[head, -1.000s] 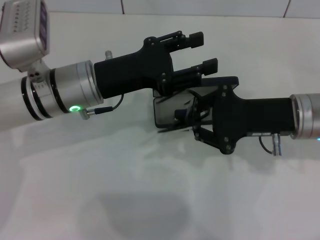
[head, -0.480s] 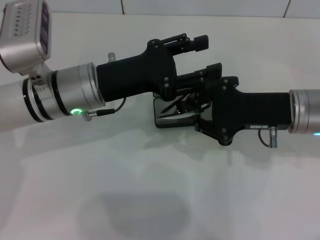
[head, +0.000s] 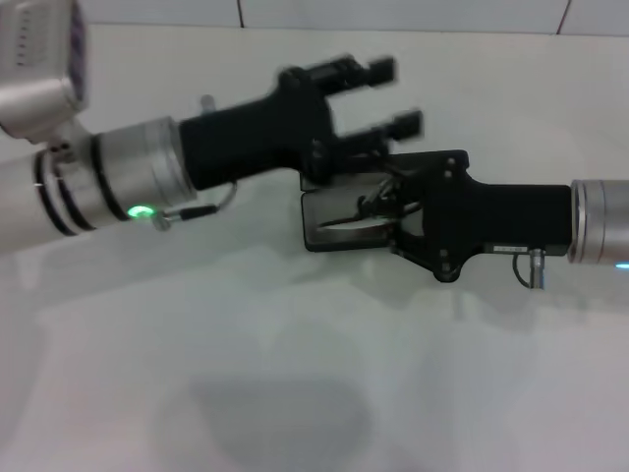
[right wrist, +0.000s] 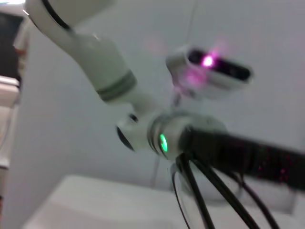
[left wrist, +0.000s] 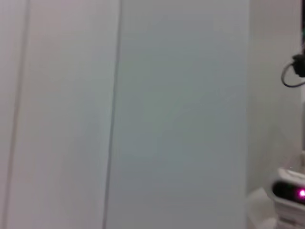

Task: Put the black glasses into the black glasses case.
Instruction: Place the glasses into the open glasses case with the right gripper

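The right gripper point(head: 378, 211) clenched the glasses point(head: 369, 208) over the open case point(head: 316, 226); the left gripper point(head: 393, 96) hovered above, jaws released. Next: lowering them in.

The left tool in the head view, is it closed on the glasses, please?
No, the left tool stands open with nothing between its fingers, above the black glasses case.

Black tools point(head: 388, 96), silver wrists, green light.
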### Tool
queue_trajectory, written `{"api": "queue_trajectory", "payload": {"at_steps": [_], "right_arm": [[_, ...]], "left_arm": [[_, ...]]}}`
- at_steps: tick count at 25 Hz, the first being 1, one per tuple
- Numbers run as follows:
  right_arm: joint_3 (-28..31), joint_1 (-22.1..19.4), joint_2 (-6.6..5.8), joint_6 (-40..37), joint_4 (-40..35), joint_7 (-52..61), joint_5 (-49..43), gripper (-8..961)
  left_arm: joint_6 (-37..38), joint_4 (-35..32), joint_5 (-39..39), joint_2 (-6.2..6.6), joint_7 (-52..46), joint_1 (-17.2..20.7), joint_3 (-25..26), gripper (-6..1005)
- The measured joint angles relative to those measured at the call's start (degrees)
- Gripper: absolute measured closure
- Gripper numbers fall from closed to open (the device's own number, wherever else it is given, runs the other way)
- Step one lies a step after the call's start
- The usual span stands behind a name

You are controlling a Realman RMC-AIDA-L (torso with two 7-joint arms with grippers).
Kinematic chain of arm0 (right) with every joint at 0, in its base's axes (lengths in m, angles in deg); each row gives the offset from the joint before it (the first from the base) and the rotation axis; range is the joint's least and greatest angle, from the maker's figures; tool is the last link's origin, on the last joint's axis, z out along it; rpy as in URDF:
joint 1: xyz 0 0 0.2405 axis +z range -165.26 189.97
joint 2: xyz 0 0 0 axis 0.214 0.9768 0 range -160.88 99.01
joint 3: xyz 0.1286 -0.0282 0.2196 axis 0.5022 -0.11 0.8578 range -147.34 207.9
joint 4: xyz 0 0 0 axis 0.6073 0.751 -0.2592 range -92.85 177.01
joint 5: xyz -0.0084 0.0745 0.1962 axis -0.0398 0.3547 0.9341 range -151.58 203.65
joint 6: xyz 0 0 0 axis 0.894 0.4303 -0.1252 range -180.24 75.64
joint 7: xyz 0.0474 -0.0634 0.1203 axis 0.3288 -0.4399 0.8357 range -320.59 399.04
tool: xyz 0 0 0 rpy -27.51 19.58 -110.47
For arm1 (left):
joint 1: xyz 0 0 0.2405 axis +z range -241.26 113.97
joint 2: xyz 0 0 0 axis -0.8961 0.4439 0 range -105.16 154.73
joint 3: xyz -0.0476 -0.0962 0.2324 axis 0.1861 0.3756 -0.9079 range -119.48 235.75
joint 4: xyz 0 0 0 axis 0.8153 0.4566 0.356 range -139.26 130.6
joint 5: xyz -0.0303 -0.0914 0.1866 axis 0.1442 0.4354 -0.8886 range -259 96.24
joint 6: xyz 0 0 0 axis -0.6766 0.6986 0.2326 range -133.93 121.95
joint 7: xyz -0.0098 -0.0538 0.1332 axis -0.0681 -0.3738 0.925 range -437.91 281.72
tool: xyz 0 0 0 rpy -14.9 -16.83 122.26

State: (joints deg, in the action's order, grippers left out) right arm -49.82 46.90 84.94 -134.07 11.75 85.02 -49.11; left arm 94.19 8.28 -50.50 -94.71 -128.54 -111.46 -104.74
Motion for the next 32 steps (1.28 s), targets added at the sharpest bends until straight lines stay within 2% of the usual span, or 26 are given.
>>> {"api": "queue_trajectory", "payload": {"at_steps": [4,7,11,15,19,24,28,32], "right_arm": [[-0.3,-3.2,0.0,3.5,-3.5,0.2,-2.3,762],[-3.1,-7.9,0.19,8.6,-12.2,2.7,-4.7,760],[-13.2,-15.8,-0.06,25.1,-27.5,8.8,-9.0,757],[-23.0,-20.7,-0.02,40.0,-35.8,11.0,-12.8,754],[-30.2,-21.2,-0.04,52.2,-36.7,12.2,-12.7,751],[-35.7,-21.2,0.17,64.0,-36.1,13.7,-11.5,747],[-37.5,-20.4,0.26,67.7,-35.1,14.4,-9.5,744],[-37.9,-20.1,0.26,67.4,-35.0,15.1,-8.4,742]], "left_arm": [[-0.4,2.6,6.6,0.24,-0.3,2.6,0.0,314],[-0.5,3.6,9.0,0.72,-0.6,3.8,-0.1,314],[-0.5,3.9,9.5,1.26,-1.1,4.5,-0.1,314],[-0.6,4.0,9.7,1.74,-1.9,5.2,-0.1,313],[-0.8,4.1,9.5,1.85,-2.2,5.5,-0.1,313],[-1.9,4.2,9.1,1.56,-2.2,4.5,-0.1,313],[-2.5,4.2,9.1,1.37,-2.2,4.1,-0.1,313],[-2.5,4.2,9.0,1.36,-2.2,4.4,-0.1,313]]}}
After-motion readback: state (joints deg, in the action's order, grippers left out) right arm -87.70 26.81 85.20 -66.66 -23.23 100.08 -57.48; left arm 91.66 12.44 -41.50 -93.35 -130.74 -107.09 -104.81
